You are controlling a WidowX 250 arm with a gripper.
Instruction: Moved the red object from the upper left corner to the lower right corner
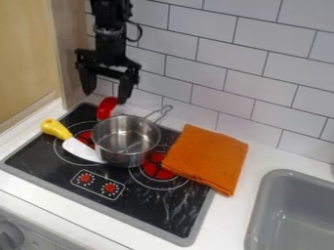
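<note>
"Below the gripper [106, 97], what item?"
"Red object [106, 108], near the tips. Fingers wide apart, apparently empty."
"Step?"
"Pre-grasp, I judge. Next: lower, straddle, close."

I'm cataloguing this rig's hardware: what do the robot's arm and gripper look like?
The arm is black and blocky, with a thin dark cable looping out at one side. The gripper is black too: a wide crossbar carrying two dark fingers.

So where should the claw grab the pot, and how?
Probably by its thin handle, from above, one finger on each side. The handle sticks out from the pot toward the tiled wall, so the claw could pinch it.
</note>
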